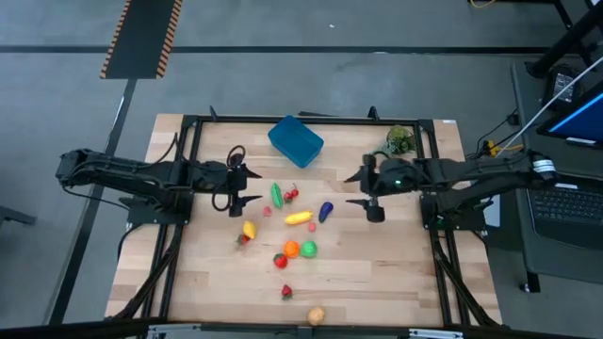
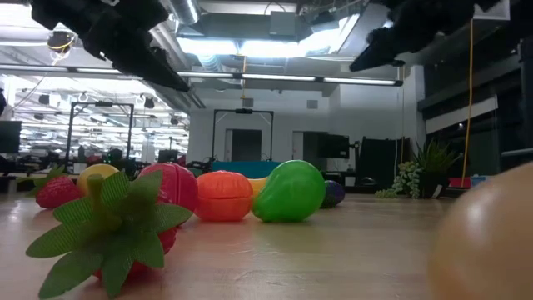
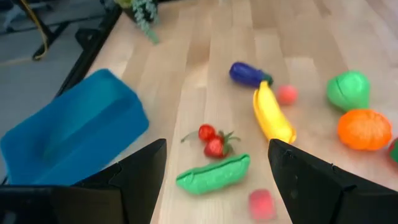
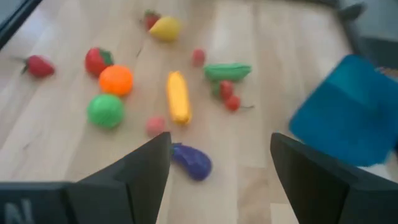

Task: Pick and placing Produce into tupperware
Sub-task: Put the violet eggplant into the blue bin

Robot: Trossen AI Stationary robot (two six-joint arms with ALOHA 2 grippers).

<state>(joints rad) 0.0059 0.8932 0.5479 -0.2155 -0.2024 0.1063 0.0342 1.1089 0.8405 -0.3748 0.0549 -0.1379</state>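
— Left claw (image 1: 247, 187) first: where does it sit?
— Above the worktop (image 1: 377, 273), fingers spread wide and empty, just beside the green pea pod (image 1: 277, 195) and the red cherries (image 1: 291, 195).
— And the right claw (image 1: 362, 189)?
— Also spread wide, holding nothing, with the purple eggplant (image 1: 326, 211) near it and the yellow banana (image 1: 300, 218) a little further.
— Where is the tupperware (image 1: 295, 140)?
— At the far side of the worktop, between the two arms, apart from both claws. It is blue, rectangular, with rounded corners.
— The rest of the produce?
— Scattered mid-worktop: an orange fruit (image 1: 292, 249) touching a green one (image 1: 308, 249), a yellow lemon (image 1: 249, 229), a strawberry (image 1: 286, 292), and a tan piece (image 1: 317, 315) at the near edge.
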